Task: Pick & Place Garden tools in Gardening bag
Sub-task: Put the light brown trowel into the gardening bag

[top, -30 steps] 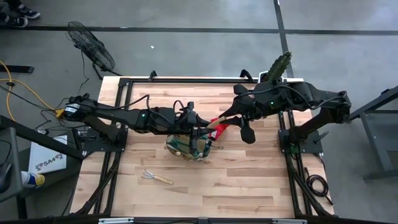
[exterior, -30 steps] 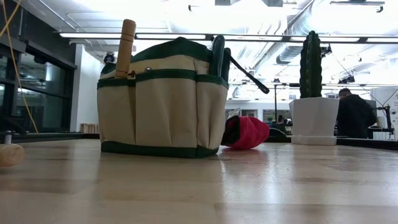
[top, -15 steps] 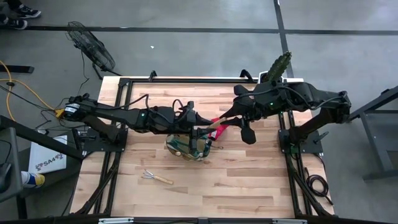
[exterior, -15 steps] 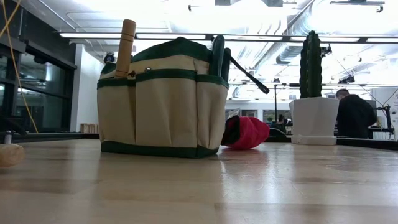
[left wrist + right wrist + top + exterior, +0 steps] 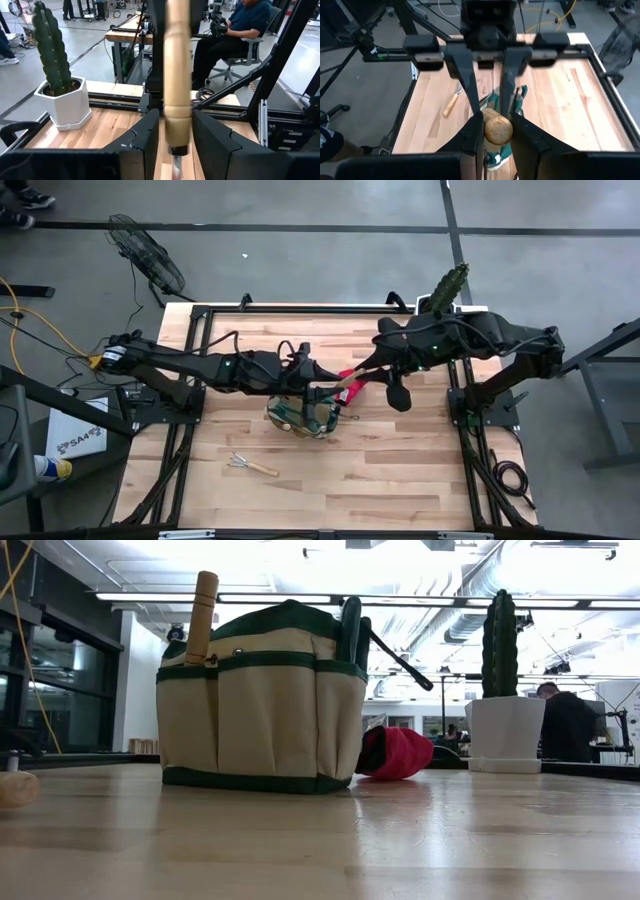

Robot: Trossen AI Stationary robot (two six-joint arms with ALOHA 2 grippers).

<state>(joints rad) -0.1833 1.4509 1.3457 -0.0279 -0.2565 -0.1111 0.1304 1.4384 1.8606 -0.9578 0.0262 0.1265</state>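
The right pincer [image 5: 496, 120] is hanging over the middle of the bench [image 5: 400, 470], just above the gardening bag [image 5: 300, 416], and it is gripping the rounded end of a wooden-handled tool [image 5: 176, 75], with both its fingers pressing on the wood. The left pincer [image 5: 176, 117] is meeting it from the opposite side, its two fingers [image 5: 150, 142] standing on either side of the same handle lower down; whether they are squeezing the wood or standing just clear of it I cannot tell. The tool is hanging roughly upright between the two pincers, its metal neck pointing down toward the bag. The bag is sitting upright on the bench, and a wooden handle [image 5: 204, 610] and dark green shear grips [image 5: 350, 628] are sticking up out of it. A red glove-like piece [image 5: 398, 752] is lying on the bench just beside the bag, on the right arm's side. A hand rake [image 5: 250, 465] is lying flat, well apart from the bag toward the front edge. A cactus in a white pot [image 5: 505, 730] is standing near the far right corner.
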